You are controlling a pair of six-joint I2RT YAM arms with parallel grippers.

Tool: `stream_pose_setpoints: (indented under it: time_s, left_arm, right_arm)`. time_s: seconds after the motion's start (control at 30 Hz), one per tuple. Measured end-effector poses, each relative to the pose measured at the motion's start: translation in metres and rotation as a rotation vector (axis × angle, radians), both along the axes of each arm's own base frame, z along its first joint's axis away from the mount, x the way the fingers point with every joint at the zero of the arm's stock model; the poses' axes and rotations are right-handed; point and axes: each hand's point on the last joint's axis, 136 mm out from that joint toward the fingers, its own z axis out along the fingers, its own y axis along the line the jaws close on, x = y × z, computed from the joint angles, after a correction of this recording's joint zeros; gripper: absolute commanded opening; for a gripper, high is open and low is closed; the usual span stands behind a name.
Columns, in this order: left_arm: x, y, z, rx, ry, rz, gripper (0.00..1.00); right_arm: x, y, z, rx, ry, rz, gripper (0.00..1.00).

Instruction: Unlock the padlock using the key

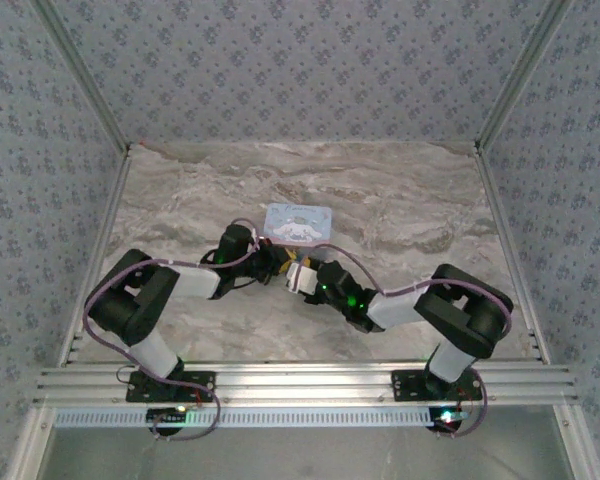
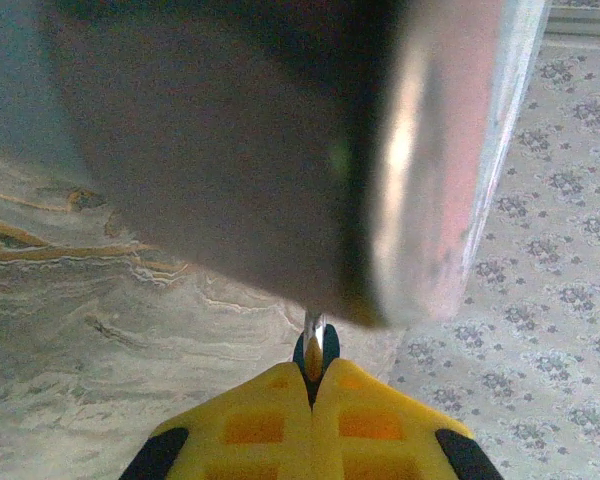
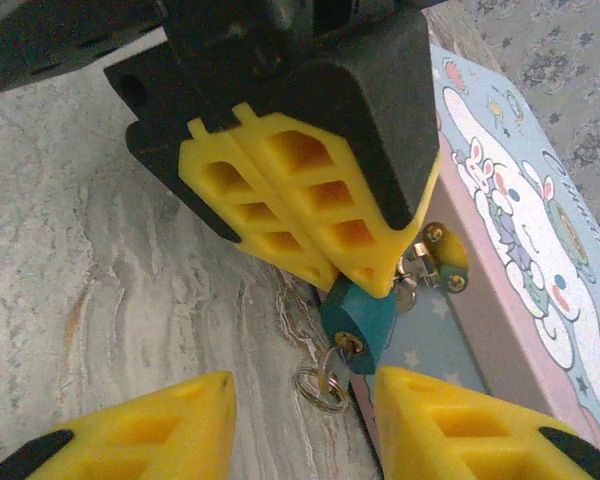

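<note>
The small teal padlock (image 3: 365,312) hangs on the hasp (image 3: 442,256) at the front of the pastel cartoon tin (image 3: 525,250). My left gripper (image 3: 365,278) is shut on the padlock's upper body. In the left wrist view its yellow fingertips (image 2: 280,395) pinch the teal body (image 2: 328,346), and the silvery shackle (image 2: 313,325) rises to the blurred tin (image 2: 280,150). The key (image 3: 336,370) sits in the brass keyhole on the padlock's underside, its ring (image 3: 320,389) dangling over the table. My right gripper (image 3: 300,405) is open, its fingers either side of the key ring, not touching it.
The tin (image 1: 298,223) lies on the marble table (image 1: 400,200) at centre, just beyond both grippers (image 1: 272,262) (image 1: 302,277), which meet in front of it. Patterned walls enclose the table on three sides, with an aluminium rail (image 1: 300,380) along the near edge.
</note>
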Motion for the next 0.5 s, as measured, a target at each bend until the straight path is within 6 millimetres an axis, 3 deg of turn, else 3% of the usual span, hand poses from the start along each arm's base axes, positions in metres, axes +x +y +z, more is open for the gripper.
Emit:
stream_pose_setpoints:
  time_s: [0.3, 0.5]
  left_arm:
    - [-0.002, -0.003, 0.001, -0.006, 0.007, -0.009, 0.00]
    - [-0.002, -0.003, 0.000, -0.006, 0.009, -0.009, 0.00]
  right_arm:
    - [0.006, -0.001, 0.000, 0.004, -0.008, -0.019, 0.23]
    - [0.011, -0.003, 0.001, 0.014, -0.012, -0.042, 0.07]
